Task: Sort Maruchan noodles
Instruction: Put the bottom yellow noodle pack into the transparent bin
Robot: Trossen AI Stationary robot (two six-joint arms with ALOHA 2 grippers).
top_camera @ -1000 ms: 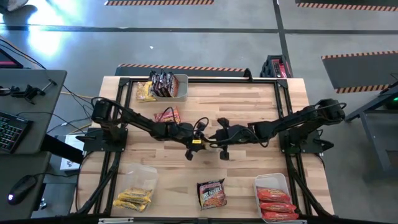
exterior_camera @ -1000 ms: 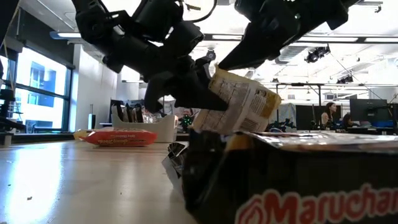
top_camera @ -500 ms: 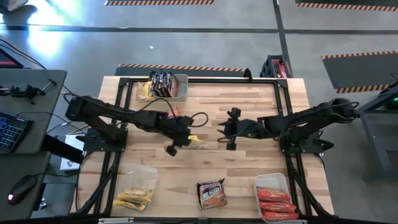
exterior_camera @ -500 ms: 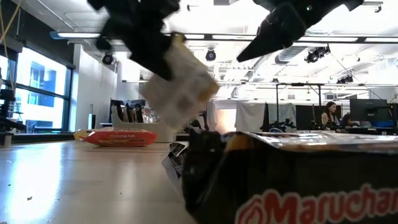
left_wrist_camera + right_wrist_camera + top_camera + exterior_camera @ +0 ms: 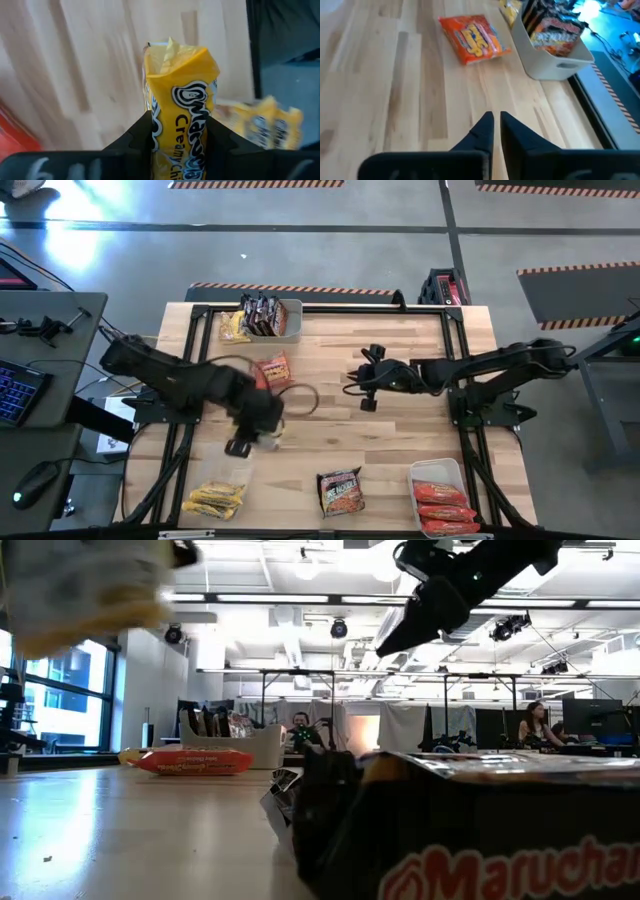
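**Item: Maruchan noodle packets, sorting lot**

- **Yellow packet** [image 5: 181, 107], in transit. Held edge-on between the fingers of the left gripper [image 5: 250, 442], which pinch it across the narrow middle; the loose end stands up crumpled beyond the fingertips. In the high view the gripper hangs at about 8 o'clock from the surface's [image 5: 400, 440] centre, just above the clear bin of yellow packets [image 5: 216, 496] at the near-left corner.
- **Handling, judged:** light, soft film over a brittle noodle block. The wrapper looks slick and creases readily, so a pinch on a corner seal would likely let the packet swing or slip. A grip across the short width, on the block itself, seems steadier; a hard squeeze risks cracking the contents.
- **Red-orange packet** [image 5: 271, 369], loose and flat on the surface at about 10 o'clock. Best taken at a raised edge, being too flat to straddle easily.
- **Dark packet** [image 5: 340, 491], loose at 6 o'clock, near edge.
- **Dark packets, binned** [image 5: 265, 315], standing on edge in the far bin at 11 o'clock; a stray yellow packet [image 5: 233, 328] lies just beside it.
- **Red packets, binned** [image 5: 443, 505], near-right at 5 o'clock.
- **Right gripper** [image 5: 362, 383]: empty, fingers nearly together, above the surface at about 1 o'clock.
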